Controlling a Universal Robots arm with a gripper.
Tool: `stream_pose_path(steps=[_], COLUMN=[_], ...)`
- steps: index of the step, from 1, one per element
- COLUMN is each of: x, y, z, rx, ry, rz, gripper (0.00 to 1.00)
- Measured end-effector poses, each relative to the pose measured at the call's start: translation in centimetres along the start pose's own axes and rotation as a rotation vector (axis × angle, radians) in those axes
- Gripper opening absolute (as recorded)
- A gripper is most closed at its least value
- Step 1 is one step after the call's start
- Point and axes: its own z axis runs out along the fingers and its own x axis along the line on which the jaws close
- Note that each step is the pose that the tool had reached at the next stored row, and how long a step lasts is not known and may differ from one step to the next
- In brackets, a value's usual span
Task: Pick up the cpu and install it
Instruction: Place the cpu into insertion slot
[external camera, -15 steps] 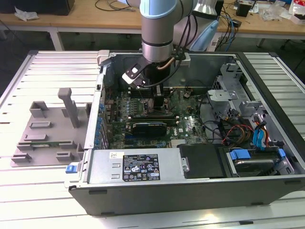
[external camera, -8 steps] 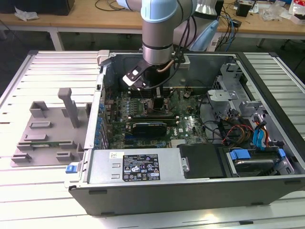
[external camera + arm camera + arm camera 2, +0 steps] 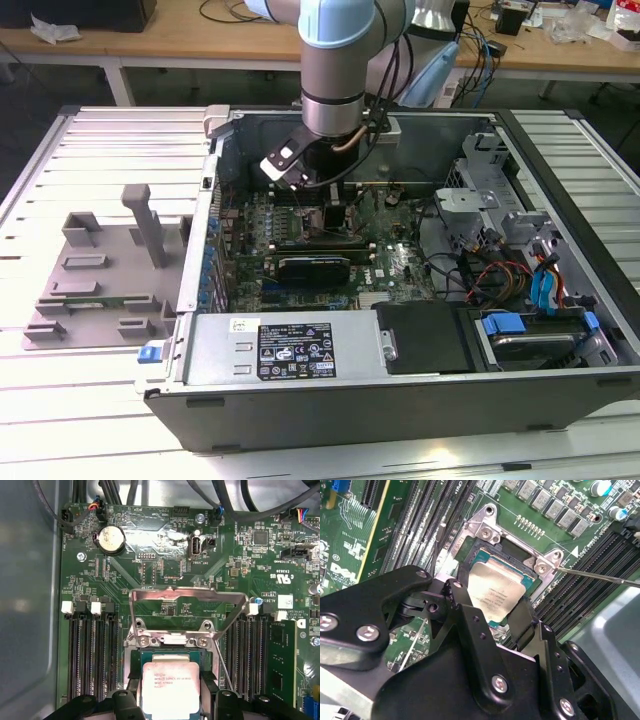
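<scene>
The cpu (image 3: 171, 685), a small square chip with a silvery top, lies level over the black socket on the green motherboard (image 3: 165, 545); it shows in both wrist views (image 3: 495, 592). My gripper (image 3: 171, 692) (image 3: 492, 602) has a black finger against each of two opposite edges of the chip and is shut on it. The socket's metal bracket (image 3: 187, 597) stands open at one side of the chip. In the exterior view the gripper (image 3: 325, 205) reaches down into the open computer case (image 3: 400, 400) at the back middle of the board.
A thin metal lever (image 3: 600, 575) sticks out beside the socket. Memory slots (image 3: 92, 655) run along both sides. A long black expansion card (image 3: 315, 266) lies nearer the case front. A grey plastic tray (image 3: 100, 270) sits outside the case at the exterior view's left.
</scene>
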Motion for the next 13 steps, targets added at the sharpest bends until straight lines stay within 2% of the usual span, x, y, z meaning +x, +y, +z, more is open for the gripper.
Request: stream_pose_path(steps=[13], x=[-0.16], y=[-0.01], z=[0.0], rx=[0.0002], ry=[-0.0002], rz=[0.005], gripper=[0.55])
